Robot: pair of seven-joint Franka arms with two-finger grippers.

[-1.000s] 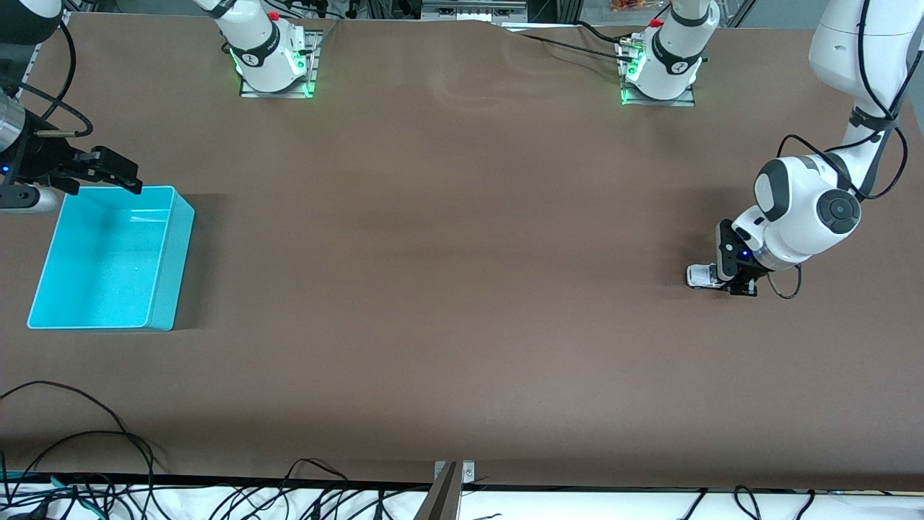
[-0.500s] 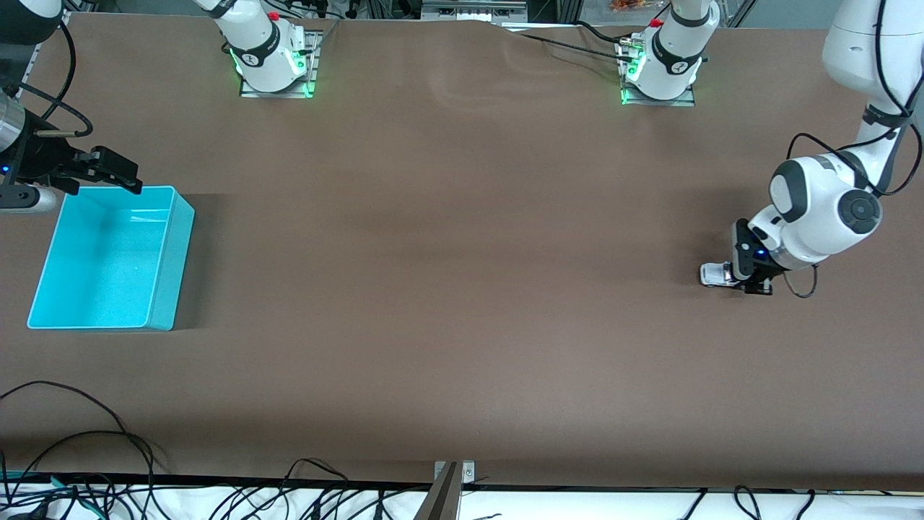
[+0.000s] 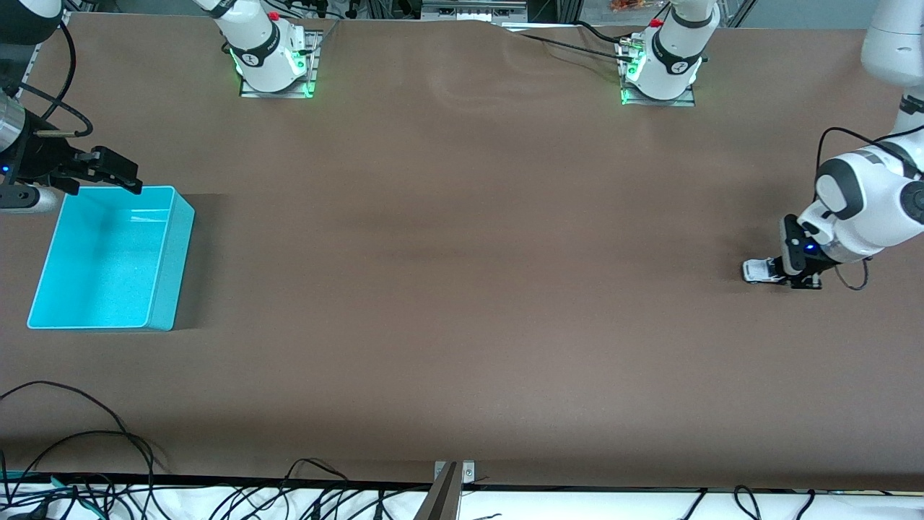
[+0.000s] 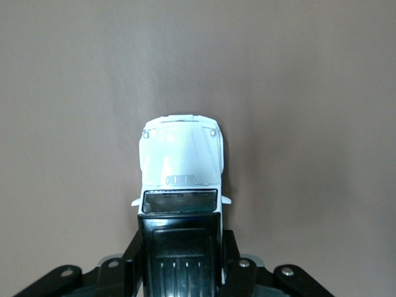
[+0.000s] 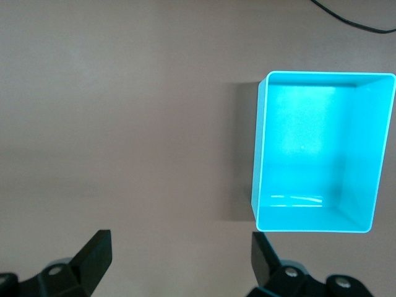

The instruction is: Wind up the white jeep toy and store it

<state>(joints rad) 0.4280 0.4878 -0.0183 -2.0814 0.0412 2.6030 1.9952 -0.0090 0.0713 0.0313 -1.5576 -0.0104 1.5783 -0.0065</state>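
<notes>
We see the jeep (image 3: 758,271) on the table (image 3: 462,289) at the left arm's end, 3 o'clock in the front view, left gripper (image 3: 785,276) clamped on its rear. Right gripper (image 3: 108,170) waits, jaws apart, by the bin (image 3: 162,289) at 9 o'clock.

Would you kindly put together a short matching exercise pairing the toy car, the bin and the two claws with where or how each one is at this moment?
Column one:
1. white jeep toy
2. turquoise bin
3. left claw
4. right claw

Column two:
A. open, hanging by the bin's rim
B. sitting empty at the right arm's end of the table
C. shut on the toy, low at the tabletop
D. pinched by its black roof, white hood sticking out

Pairs: 1-D, 2-B, 3-C, 4-A
</notes>
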